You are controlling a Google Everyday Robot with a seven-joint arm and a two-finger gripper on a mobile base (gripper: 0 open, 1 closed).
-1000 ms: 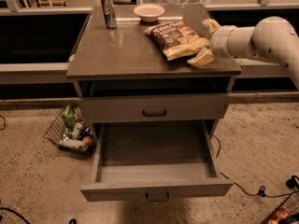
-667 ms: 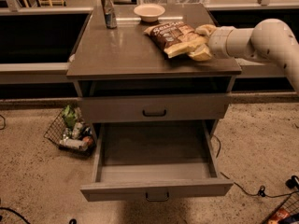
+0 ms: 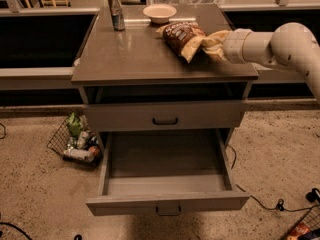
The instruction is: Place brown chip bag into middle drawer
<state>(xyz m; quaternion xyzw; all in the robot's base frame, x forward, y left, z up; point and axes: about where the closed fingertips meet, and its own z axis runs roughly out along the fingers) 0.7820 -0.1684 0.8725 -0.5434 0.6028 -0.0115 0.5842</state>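
While end effector [image 3: 210, 42] clamps brown chip bag [image 3: 181, 36] atop cabinet [image 3: 130, 54], rt side, middle drawer [image 3: 165, 202] open below

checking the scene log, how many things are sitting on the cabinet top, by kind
chip bag: 1, the brown chip bag, with the gripper at its right end
can: 1
bowl: 1
total on the cabinet top: 3

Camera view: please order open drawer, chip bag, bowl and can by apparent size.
1. open drawer
2. chip bag, with the gripper at its right end
3. bowl and can look alike, both farther back; unranked
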